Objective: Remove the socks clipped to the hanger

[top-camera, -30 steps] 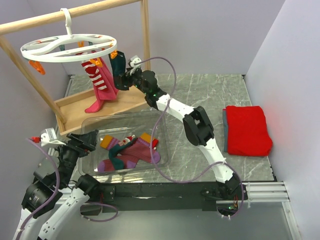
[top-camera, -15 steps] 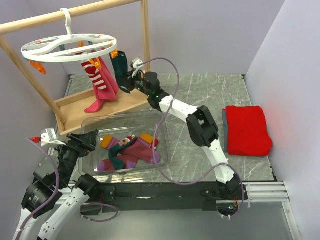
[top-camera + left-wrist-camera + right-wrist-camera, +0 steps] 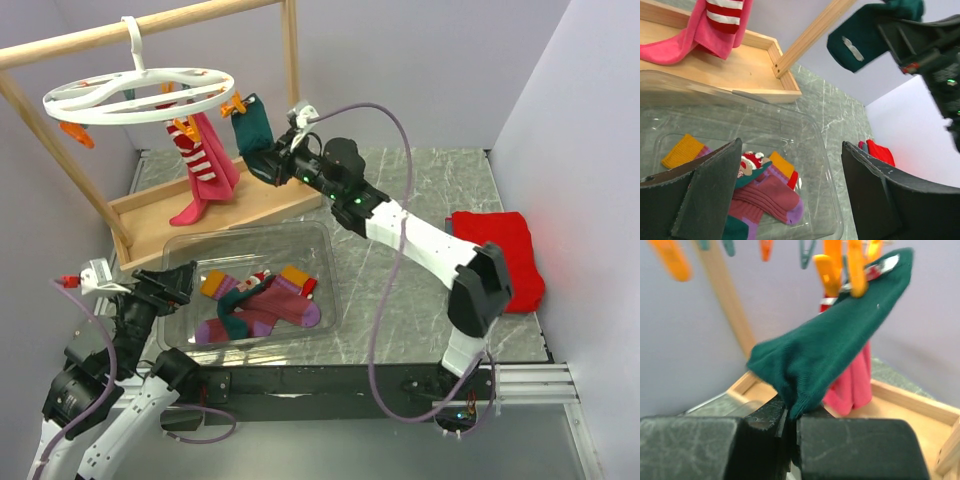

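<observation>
1. Farthest left, the left tool (image 3: 168, 287) hangs released, jaws wide, over the near-left corner of the clear bin (image 3: 338, 300), where loose socks (image 3: 262, 305) lie.
2. Above, the hanger (image 3: 120, 116) hooks on the wooden rail (image 3: 200, 16); a striped sock (image 3: 198, 152) and a pink sock (image 3: 205, 192) dangle from its clips.
3. Further right, the teal sock (image 3: 255, 122) is pinned at its top by an orange clip (image 3: 236, 103). Its lower end is pinched in the clenched right tool (image 3: 272, 162), and the sock stretches slantwise between them.

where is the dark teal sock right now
Top view: the dark teal sock hangs from an orange clip at the right edge of the white ring hanger, its lower end pinched in the right end effector, beside the red-and-white striped sock.
</observation>
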`<state>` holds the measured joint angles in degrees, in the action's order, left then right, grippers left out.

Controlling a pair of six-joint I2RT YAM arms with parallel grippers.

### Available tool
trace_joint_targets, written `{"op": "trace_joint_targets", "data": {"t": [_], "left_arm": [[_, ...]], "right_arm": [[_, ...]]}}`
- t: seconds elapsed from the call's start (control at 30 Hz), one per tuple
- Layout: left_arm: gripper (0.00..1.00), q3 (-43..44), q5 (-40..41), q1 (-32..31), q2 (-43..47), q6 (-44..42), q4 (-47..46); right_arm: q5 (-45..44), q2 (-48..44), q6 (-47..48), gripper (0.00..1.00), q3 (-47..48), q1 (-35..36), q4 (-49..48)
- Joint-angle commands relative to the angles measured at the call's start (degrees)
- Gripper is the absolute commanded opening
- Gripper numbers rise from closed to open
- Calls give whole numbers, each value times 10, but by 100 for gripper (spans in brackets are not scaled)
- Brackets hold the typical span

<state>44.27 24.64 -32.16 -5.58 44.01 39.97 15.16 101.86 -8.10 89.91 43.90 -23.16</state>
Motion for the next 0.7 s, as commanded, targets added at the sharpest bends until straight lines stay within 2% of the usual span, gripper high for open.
{"op": "trace_joint_targets", "data": {"t": [0.0,0.1,0.17,0.33,0.53,0.67], "left_arm": [[84,12,-45,2,-41,-9,-22],[83,27,-82,2,-85,8,-25],[82,28,-142,2,-106,19,-44],[82,30,-234,2,-125,23,-110],[85,79,-262,2,-135,17,-160],[85,148,-257,2,-179,25,-171]], "right_arm": [[-19,-63,11,6,-23,31,103],[-50,-97,45,10,-38,61,151],[-65,-119,58,10,-45,77,168],[-72,-156,34,10,-61,97,209],[-67,-192,7,10,-82,123,229],[-120,-187,26,10,-78,155,246]]}}
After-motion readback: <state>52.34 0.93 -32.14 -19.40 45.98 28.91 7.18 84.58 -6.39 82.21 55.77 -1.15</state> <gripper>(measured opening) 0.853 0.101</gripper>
